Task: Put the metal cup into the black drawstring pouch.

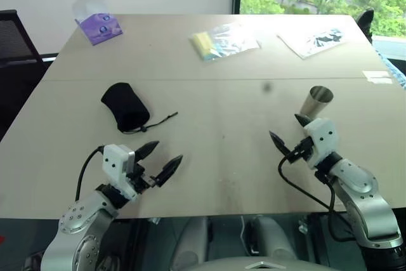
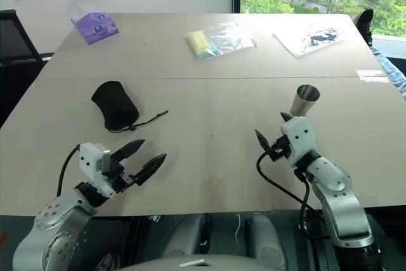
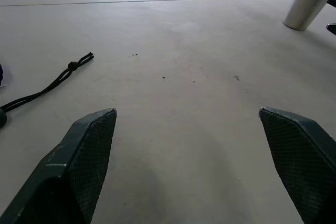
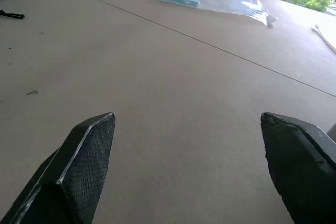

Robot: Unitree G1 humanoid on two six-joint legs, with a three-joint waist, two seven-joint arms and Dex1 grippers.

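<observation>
Steel metal cup (image 1: 316,102) stands upright at centre right of the worktop (image 1: 216,150), just beyond the wide, empty right claw (image 1: 287,130); black drawstring pouch (image 1: 125,106) lies centre left, above the wide left claw (image 1: 161,158). Best grip the cup mid-body, squarely

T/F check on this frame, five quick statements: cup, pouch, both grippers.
1. The metal cup stands upright on the table. True.
2. The cup is already inside the black drawstring pouch. False: the two sit apart, pouch on the robot's left, cup on its right.
3. Both grippers are open and hold nothing. True: the left gripper and the right gripper each have spread fingers with only table between them.
4. The left gripper is shut on the pouch's cord. False: the cord lies loose on the table.
5. The right gripper is the one nearer the cup. True.
</observation>
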